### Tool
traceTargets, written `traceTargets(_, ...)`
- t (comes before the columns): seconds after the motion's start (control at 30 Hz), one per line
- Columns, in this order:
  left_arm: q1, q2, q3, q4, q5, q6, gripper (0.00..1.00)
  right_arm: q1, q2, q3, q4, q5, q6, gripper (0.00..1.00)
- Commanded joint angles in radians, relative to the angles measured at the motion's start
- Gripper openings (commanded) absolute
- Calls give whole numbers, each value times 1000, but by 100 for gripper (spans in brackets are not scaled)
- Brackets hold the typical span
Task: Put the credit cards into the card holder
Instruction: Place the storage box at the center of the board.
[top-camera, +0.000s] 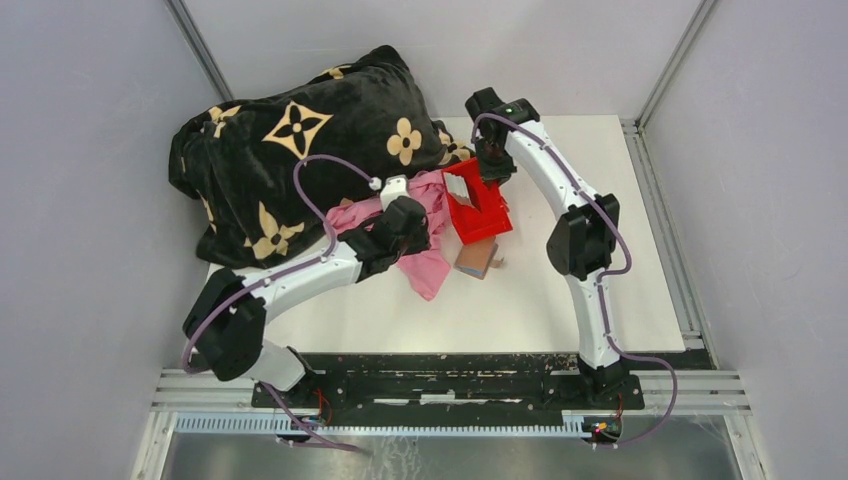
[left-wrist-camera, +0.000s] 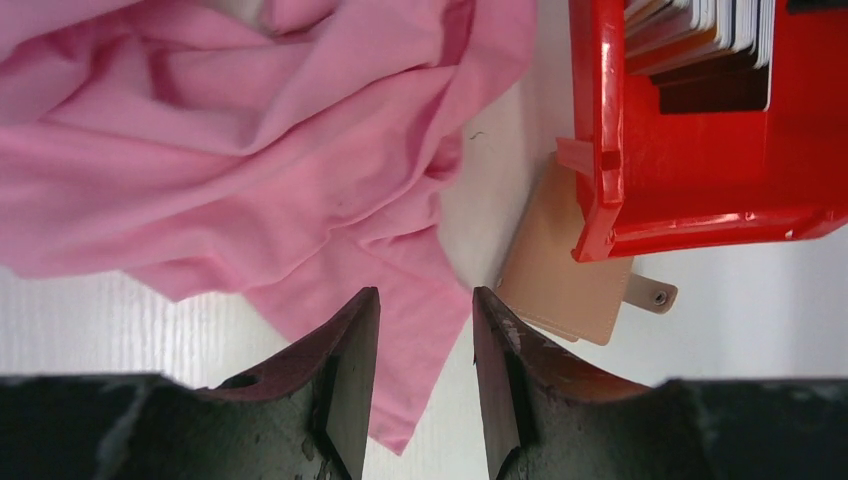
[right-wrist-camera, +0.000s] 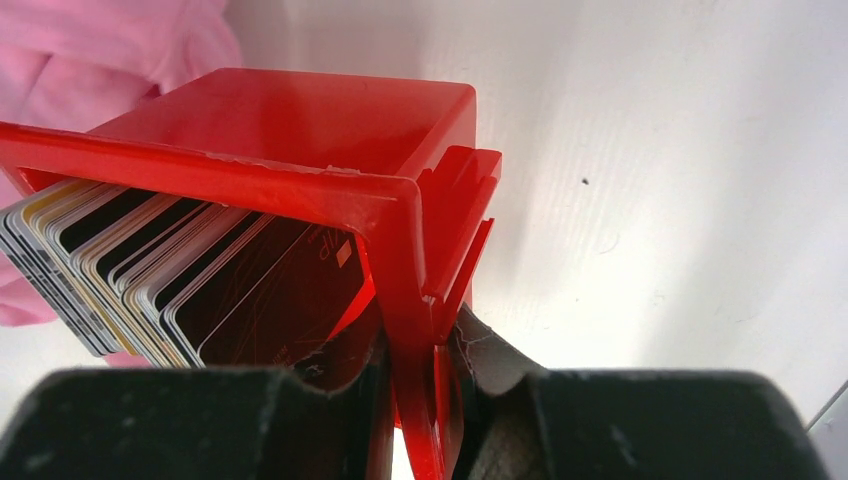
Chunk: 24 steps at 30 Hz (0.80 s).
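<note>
We see right gripper (right-wrist-camera: 420, 350) pinching the red bin (right-wrist-camera: 300, 120) wall, credit cards (right-wrist-camera: 180, 280) on edge inside; left gripper (left-wrist-camera: 425, 310) half open, empty; card holder (left-wrist-camera: 560, 270) flat, tab pointing right.

No readable text; only blurred lettering on credit cards (right-wrist-camera: 215, 285)

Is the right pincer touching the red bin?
Touching. The right wrist view shows the right pincer closed on a wall of the red bin.
</note>
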Motion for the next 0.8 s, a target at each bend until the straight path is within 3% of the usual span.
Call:
traceTargets(0.0,5,84,105,80,100,131,47,-54,-22,69,52,-30,22,1)
traceTargets(0.4,33,379,317,86,243,224,41,-167,36,63,122,-80,24,1)
traceTargets(0.77,41,525,408,73,265,254,39,-204,95,56,176,-121,29,1)
